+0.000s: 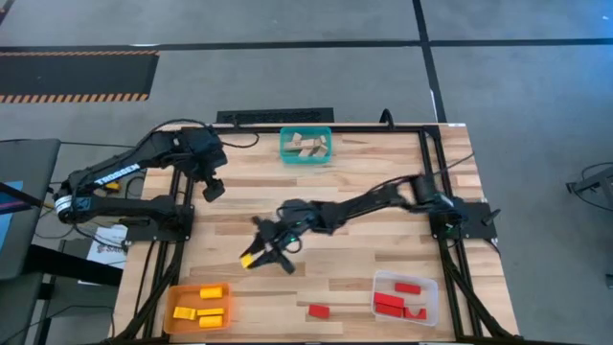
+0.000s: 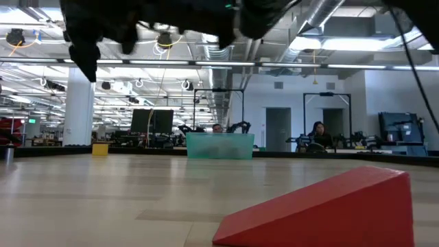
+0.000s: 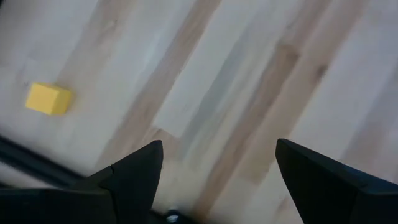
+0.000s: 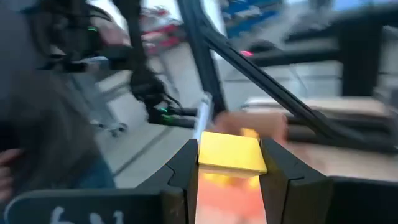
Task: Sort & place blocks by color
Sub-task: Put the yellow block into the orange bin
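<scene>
The right gripper (image 1: 257, 255) reaches out over the middle of the table, toward the orange bin (image 1: 198, 307), and is clamped on a yellow block (image 4: 231, 152) that sits squarely between its two fingers (image 4: 185, 171). The orange bin holds several yellow blocks (image 1: 211, 292), and the clear bin (image 1: 405, 298) well across the table from it holds red blocks (image 1: 408, 287). One red wedge (image 1: 318, 310) lies loose on the table (image 1: 364, 163) between those two bins, nearer the clear one. The teal bin (image 1: 306, 146) at the far edge holds tan blocks (image 1: 305, 144). The left gripper (image 1: 213, 189) moves over the left side of the table, its fingers (image 3: 140, 171) spread apart with nothing between them.
</scene>
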